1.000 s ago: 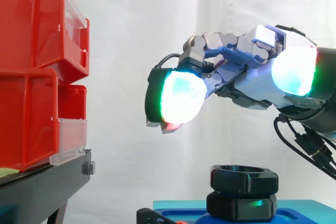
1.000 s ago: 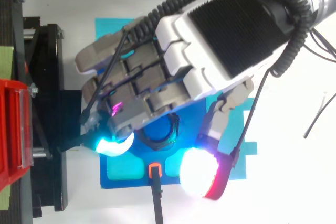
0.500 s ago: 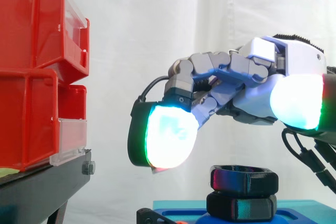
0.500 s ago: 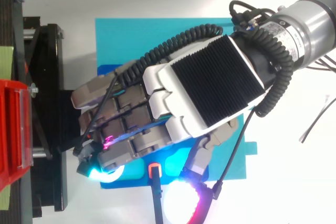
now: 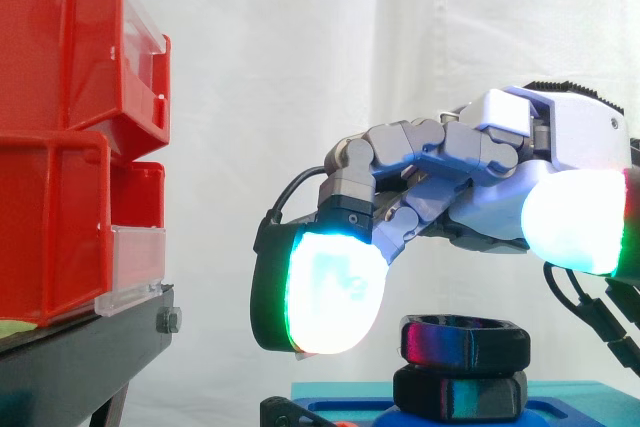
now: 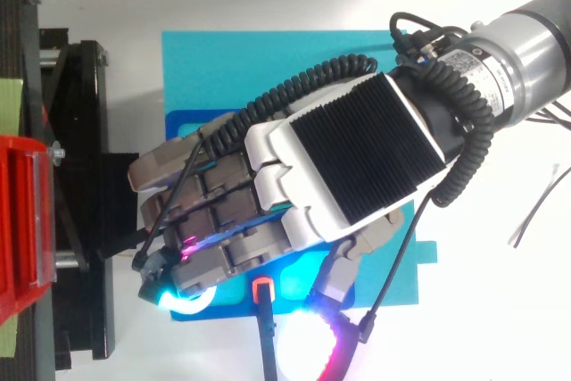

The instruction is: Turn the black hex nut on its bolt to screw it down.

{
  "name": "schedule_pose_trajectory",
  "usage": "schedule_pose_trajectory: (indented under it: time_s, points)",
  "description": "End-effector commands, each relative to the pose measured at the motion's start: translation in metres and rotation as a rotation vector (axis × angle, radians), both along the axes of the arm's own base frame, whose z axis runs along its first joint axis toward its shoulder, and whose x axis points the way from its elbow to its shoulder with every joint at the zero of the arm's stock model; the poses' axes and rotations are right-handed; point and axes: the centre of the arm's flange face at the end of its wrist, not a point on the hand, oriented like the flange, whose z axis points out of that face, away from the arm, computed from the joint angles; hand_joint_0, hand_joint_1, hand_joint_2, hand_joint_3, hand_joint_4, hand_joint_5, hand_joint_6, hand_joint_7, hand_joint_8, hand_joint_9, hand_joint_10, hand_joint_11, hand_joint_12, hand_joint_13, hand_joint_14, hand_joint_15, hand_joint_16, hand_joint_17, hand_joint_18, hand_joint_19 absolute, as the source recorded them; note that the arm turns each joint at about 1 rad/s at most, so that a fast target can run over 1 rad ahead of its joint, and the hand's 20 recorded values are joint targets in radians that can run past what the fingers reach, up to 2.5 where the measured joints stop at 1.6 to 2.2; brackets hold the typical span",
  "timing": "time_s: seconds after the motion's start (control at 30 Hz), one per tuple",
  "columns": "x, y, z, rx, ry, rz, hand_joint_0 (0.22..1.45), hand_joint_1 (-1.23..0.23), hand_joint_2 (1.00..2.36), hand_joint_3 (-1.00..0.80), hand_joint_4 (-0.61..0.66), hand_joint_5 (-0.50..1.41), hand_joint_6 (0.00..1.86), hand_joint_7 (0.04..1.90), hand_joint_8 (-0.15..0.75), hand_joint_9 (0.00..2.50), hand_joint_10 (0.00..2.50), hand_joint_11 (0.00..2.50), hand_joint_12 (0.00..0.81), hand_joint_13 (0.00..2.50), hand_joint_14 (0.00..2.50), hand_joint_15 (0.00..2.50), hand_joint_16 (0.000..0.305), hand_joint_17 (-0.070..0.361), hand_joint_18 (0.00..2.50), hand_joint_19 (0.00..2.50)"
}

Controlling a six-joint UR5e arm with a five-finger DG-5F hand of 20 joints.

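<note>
White curtain (image 5: 300, 47) forms the background, with red bins (image 5: 60, 127) on a black stand (image 5: 80, 357) at the left of the frame. At lower right the black hex nut (image 5: 465, 340) is seen above a blue base (image 5: 570, 402), seated on a second black hexagonal piece (image 5: 460, 394); its bolt is hidden. The hand (image 5: 480, 177) is poised just above the nut, fingers curled and nothing grasped, one glowing fingertip (image 5: 330, 292) beside the nut's left edge. The nut is judged not yet gripped, so the turning is left to do. Nothing is seen barring the way.
</note>
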Motion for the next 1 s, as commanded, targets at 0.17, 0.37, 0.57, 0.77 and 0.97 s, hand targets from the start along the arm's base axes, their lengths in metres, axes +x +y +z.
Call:
schedule_pose_trajectory:
  time_s: [0.17,0.37,0.57,0.77,0.97]
  points:
    - [-0.005,-0.003,-0.008,-0.029,0.005,-0.013,0.46,-0.31,1.0,-0.5,0.15,-0.14,0.68,1.01,0.255,0.82,0.01,0.33,0.282,0.74,0.01,0.27,0.034,0.077,0.46,0.22]
    - [-0.007,-0.006,-0.012,-0.029,0.015,-0.015,0.46,-0.31,1.0,-0.5,0.15,-0.14,0.68,0.99,0.255,0.82,0.01,0.32,0.28,0.74,0.01,0.27,0.034,0.077,0.47,0.23]
    - [-0.008,-0.011,-0.012,-0.029,0.014,-0.018,0.46,-0.31,1.0,-0.5,0.15,-0.14,0.68,0.99,0.256,0.82,0.01,0.32,0.281,0.75,0.01,0.28,0.034,0.077,0.47,0.23]
    - [-0.008,-0.016,-0.012,-0.031,0.015,-0.023,0.46,-0.31,1.0,-0.5,0.15,-0.14,0.68,1.0,0.256,0.82,0.01,0.32,0.28,0.75,0.01,0.28,0.034,0.077,0.47,0.23]
    - [-0.011,-0.024,-0.012,-0.034,0.018,-0.021,0.46,-0.32,1.0,-0.5,0.15,-0.14,0.68,1.0,0.255,0.82,0.01,0.33,0.28,0.75,0.01,0.28,0.034,0.077,0.48,0.24]
